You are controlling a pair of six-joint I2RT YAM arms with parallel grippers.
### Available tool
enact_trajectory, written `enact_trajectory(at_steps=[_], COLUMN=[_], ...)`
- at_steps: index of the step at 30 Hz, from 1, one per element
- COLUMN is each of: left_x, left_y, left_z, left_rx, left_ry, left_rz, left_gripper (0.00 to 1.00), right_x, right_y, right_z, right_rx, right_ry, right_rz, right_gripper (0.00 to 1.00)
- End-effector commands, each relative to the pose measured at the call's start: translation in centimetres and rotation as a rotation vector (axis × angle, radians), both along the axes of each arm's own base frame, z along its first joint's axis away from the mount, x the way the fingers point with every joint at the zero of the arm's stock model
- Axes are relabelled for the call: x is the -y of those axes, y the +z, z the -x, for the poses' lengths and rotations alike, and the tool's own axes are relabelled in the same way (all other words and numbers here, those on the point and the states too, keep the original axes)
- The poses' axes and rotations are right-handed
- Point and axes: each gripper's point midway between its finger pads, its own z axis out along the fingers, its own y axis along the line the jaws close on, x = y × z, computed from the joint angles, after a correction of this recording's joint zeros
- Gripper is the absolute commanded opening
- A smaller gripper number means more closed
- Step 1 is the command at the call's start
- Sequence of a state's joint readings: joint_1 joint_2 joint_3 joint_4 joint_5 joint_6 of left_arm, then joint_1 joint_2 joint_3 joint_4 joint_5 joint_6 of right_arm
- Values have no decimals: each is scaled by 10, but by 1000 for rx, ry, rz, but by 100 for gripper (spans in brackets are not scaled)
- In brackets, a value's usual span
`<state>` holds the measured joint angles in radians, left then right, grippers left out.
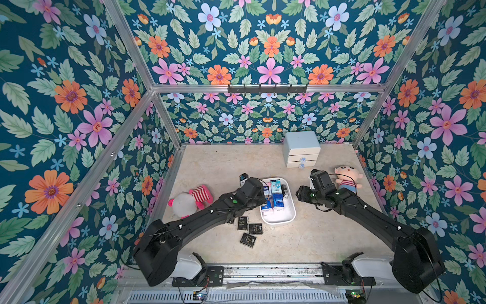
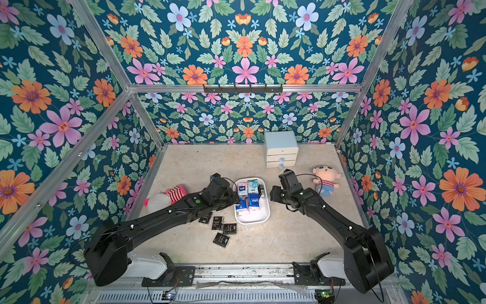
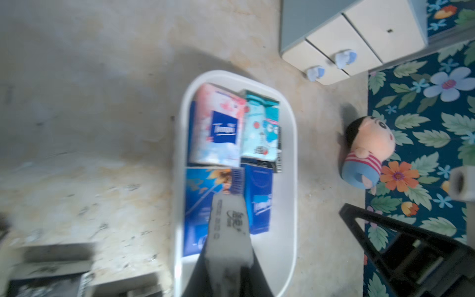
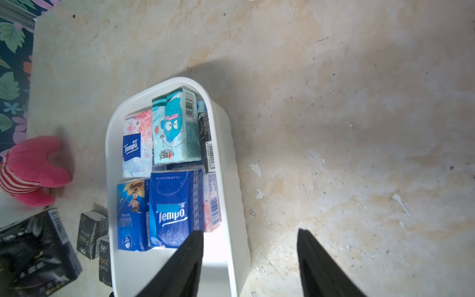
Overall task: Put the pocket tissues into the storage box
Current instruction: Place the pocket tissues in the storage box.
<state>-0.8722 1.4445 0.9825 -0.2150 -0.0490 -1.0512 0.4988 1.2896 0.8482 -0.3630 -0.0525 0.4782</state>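
Left arm (image 1: 200, 218): matte black links, white dots (image 1: 180, 226), green light (image 1: 234, 201).
Right arm (image 1: 368, 210): same black shell, thin black cable (image 1: 353, 179) loop.
Right gripper (image 4: 249, 231): two black tapering fingers (image 4: 180, 262).
Bases (image 1: 186, 265): white housings at 6 o'clock, black screwed plates (image 1: 207, 273).

White storage box (image 1: 279, 221) sits upright mid-bench (image 1: 328, 237), long axis running 12 to 6. Its 12 o'clock half is stuffed with pocket tissues (image 1: 276, 196): pink Tempo pack (image 4: 135, 146), light blue cartoon pack (image 4: 174, 128), dark blue Tempo pack (image 4: 171, 205), blue flower-print pack (image 4: 131, 213), and an edge-standing black pack (image 4: 207, 144) against the wall. Four loose black packs (image 2: 221, 240) lie flat at the box's 7 o'clock. A fifth black pack (image 3: 228, 223) is pinched between my left fingers (image 3: 254, 285) by the 9 o'clock side.
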Motion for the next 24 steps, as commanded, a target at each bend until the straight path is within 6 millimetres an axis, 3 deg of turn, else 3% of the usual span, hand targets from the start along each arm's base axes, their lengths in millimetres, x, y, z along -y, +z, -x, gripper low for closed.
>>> enact_trajectory(at_steps=[1,5,8,16,24], left_x=[42,82,99,94,95], left_y=[4,-12,-28,-50,-67], left_z=[0,4,3,-6,-13], left_rx=[8,-24,-49,-74,-82], left_ry=[-55,-125,-139,-104,-108], left_rz=[19,-16,-56,-225,-311], left_gripper=[12,12,11,12,14], right_x=[6,19,26,30,34], right_y=[6,8,6,-1,2], right_z=[0,6,13,28,29], right_rx=[25,42,46,35,51], right_ry=[-27,-60,-81,-93,-95], right_rz=[-15,-18,-25,-63,-48], right_gripper=[63,63,63,63,63])
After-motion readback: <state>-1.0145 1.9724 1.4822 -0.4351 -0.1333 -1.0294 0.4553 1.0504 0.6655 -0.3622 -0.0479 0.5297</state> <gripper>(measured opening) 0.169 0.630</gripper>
